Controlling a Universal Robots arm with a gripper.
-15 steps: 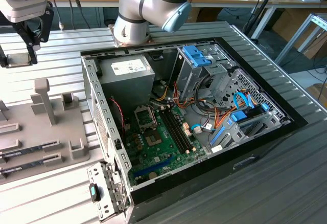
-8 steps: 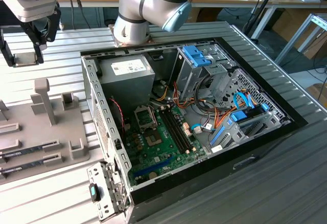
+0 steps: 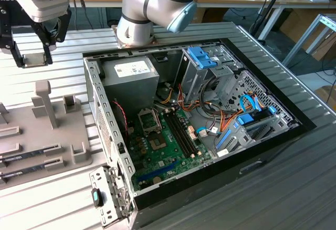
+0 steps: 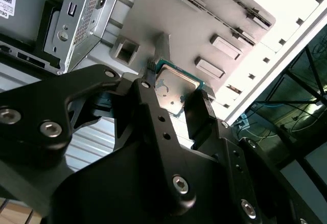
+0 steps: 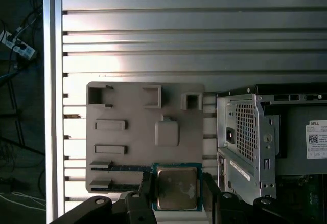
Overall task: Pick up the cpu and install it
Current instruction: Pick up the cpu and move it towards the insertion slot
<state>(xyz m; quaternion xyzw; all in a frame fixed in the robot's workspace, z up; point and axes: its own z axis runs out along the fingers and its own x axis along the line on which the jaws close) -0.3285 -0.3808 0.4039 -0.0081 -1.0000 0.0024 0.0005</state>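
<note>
Exterior view first; where does the end effector (image 3: 34, 58) hang?

— High over the grey fixture plate (image 3: 31, 135) that rests on the ribbed worktop (image 3: 68, 67); the open computer case (image 3: 97, 98) lies to the exterior view's right of it, well apart.

And what sits between its black fingers (image 4: 152, 98)?

— The cpu (image 4: 176, 88); in both wrist views the fingers are pinching it by two opposite edges; its dull silver top shows with a thin green rim; the chip lies flat between them, clear of the plate.

What lies beneath the end effector?

— In the first wrist view, the fixture plate, seen past the cpu (image 5: 177, 187); two memory sticks (image 5: 115, 168) lie in long slots just beside the chip's outline; a square pad (image 5: 166, 133) sits farther out from the end effector; the ribbed worktop stretches beyond the plate.

And the socket?

— Inside the case, on the green motherboard (image 3: 163, 148); the metal socket frame (image 3: 148, 119) sits near the power-supply box (image 3: 131, 75), to the exterior view's right of the end effector and lower than it; whether the frame stands open I cannot tell.
</note>
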